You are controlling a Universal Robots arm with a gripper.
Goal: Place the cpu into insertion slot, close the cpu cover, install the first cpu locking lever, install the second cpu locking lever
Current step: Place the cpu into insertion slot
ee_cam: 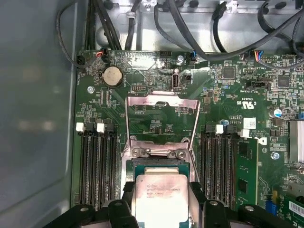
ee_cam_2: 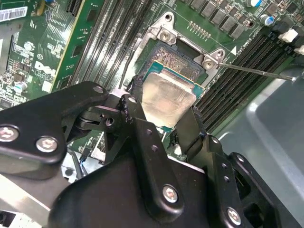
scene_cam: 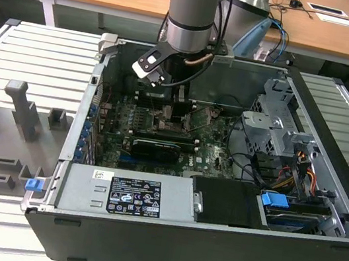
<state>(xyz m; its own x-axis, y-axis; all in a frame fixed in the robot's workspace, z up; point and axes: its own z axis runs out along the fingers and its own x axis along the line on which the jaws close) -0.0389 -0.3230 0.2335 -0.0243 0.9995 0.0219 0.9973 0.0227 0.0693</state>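
Grey plastic fixtures: blocky stands at the exterior view's left, on the ribbed metal table; the leftmost are cut off by the frame edge.
computer case: black open-topped box at centre, with a silver power supply along its near side.
arm: grey and pale-blue cylinder reaching down into the far half of the case; its upper part is cut off, and its lower end hides what lies beneath it in the exterior view.
gripper: black jointed fingers press on two opposite edges of the cpu, gripping it, as seen in both wrist views.
cpu: flat square with a dull silver face and a green edge, held tilted just over the insertion slot; whether it touches the slot is hard to make out.
insertion slot: dark centre, silvery rim with screws, partly covered by the cpu.
cpu cover: thin metal frame standing raised beyond the slot in the first wrist view; the green board shows through its open middle.
locking lever: thin wire rod in the second wrist view, running from a slot corner out across the memory slots.
drive cage: perforated silver metal at the exterior view's right, with a blue tab nearer.
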